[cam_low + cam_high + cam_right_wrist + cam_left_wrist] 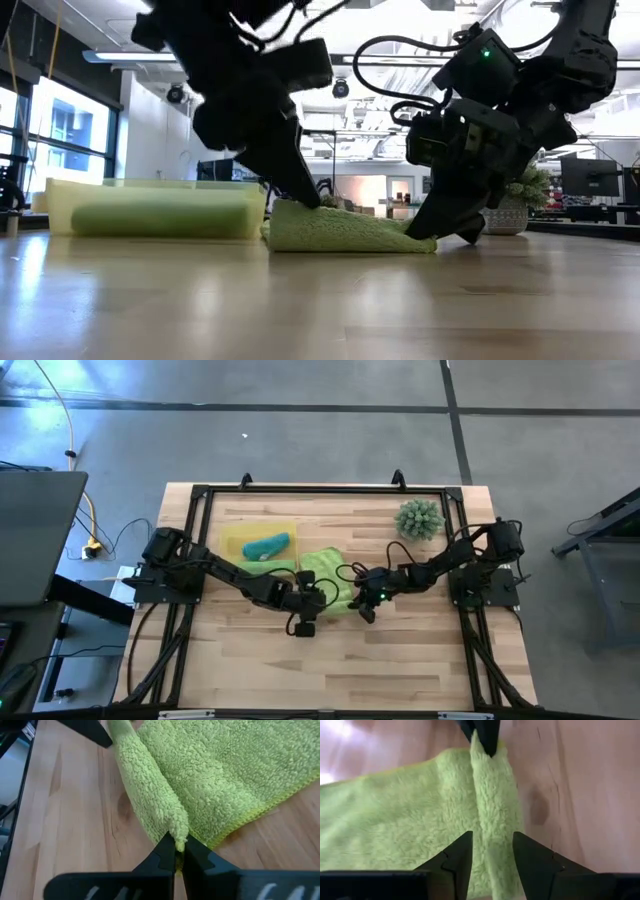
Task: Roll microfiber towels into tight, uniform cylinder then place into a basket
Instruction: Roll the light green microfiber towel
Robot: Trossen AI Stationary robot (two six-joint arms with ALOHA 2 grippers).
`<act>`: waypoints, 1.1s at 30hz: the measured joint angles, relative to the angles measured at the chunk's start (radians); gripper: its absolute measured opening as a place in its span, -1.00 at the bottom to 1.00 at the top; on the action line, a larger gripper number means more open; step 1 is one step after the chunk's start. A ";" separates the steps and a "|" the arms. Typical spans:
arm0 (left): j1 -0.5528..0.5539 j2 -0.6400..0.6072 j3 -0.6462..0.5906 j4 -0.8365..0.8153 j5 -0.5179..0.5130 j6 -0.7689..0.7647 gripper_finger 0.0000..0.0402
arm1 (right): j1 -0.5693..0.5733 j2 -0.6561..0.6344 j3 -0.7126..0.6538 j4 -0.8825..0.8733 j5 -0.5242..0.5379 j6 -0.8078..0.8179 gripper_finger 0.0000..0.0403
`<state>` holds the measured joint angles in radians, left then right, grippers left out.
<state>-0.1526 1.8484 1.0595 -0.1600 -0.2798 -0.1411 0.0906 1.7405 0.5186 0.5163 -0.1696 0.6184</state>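
Observation:
A lime green towel (325,572) lies on the table's middle, its near edge rolled into a ridge (492,795). My left gripper (492,840) is open at one end of the ridge, one finger on each side. My right gripper (176,847) is shut on the ridge's other end. The yellow basket (238,538) stands at the far left and holds a rolled teal towel (267,546). Another lime green towel (275,567) shows by the basket's near wall, partly under my left arm. My left gripper comes down slanting from above, and its fingertips (305,198) meet the towel at the ridge's left end (490,855). The fingers stand astride the ridge, across it. The towel lies on the table. My right gripper pinches the ridge's right end (176,836) between its two fingertips, several layers together. It comes slanting down from the table's right, along the ridge. The held end sits just above the table, and the rest of the towel lies flat.
A spiky green ball-shaped plant (419,518) in a pot stands at the far right of the table. A black frame (300,490) runs around the table's edge. Bare wood (330,660) lies on the near side of both grippers.

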 joint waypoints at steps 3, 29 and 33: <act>0.006 0.027 0.000 -0.015 0.005 -0.020 -0.35 | 0.000 0.001 0.000 0.000 0.000 -0.017 -1.00; 0.004 0.087 0.002 -0.049 0.007 -0.095 -0.35 | 0.060 -0.290 -0.003 -0.138 0.013 -0.685 -0.20; 0.004 0.087 0.002 -0.048 0.008 -0.114 -0.35 | 0.142 -0.234 -0.003 -0.077 0.132 -0.826 -0.20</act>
<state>-0.1482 1.9354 1.0613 -0.2085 -0.2721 -0.2546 0.2321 1.5065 0.5156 0.4398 -0.0376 -0.2072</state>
